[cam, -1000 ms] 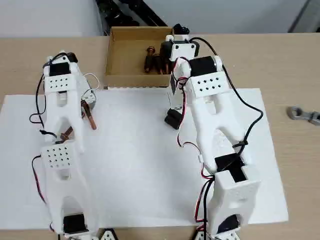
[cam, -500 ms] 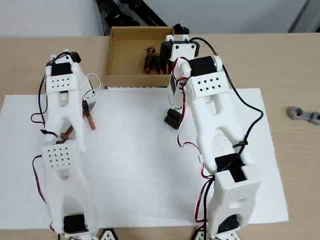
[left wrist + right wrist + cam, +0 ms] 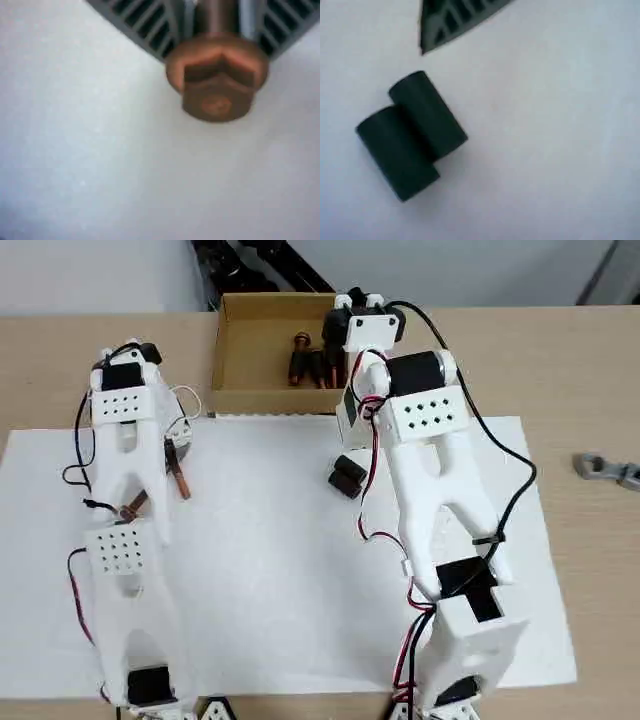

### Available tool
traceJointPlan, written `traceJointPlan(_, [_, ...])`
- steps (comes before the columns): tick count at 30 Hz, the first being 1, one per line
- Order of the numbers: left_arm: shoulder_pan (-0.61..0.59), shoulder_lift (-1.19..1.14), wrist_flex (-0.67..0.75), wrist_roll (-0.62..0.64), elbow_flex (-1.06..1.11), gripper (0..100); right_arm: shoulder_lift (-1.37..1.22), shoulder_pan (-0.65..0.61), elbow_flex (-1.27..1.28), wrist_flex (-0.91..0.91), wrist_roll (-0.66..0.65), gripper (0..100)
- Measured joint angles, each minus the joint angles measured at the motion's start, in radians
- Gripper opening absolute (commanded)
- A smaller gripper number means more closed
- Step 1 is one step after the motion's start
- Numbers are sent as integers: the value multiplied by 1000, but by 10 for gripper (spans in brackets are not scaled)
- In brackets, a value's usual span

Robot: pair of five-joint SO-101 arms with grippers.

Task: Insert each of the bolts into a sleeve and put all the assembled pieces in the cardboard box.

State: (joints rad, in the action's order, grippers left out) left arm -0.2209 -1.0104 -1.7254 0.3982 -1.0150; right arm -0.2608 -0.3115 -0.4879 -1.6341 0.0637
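From above, the left gripper (image 3: pixel 176 462) hangs left of and in front of the cardboard box (image 3: pixel 240 355), clenching a bolt (image 3: pixel 182 480). The right gripper (image 3: pixel 347 435) sits just before the box, above two sleeves (image 3: pixel 347 476). Its grip, empty. Left wrist: fingers (image 3: pixel 140 27) clamp the bolt (image 3: pixel 216 82). Right wrist: the sleeves (image 3: pixel 410 135) lie touching.

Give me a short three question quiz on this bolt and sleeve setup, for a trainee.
1. True or false: the left end effector holds a bolt.
2. How many black sleeves lie loose on the white paper? A one, B two, C four.
3. Fill in: the assembled pieces lie in the ____.
Key: 1 true; 2 B; 3 cardboard box.
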Motion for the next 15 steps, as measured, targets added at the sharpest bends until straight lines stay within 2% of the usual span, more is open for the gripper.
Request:
traceJointPlan(5, [-11,-8,-3,-3,-87,6,0,-2,0,0,0,140])
traceJointPlan(15, [-9,-9,-5,-35,-98,6,0,-2,0,0,0,140])
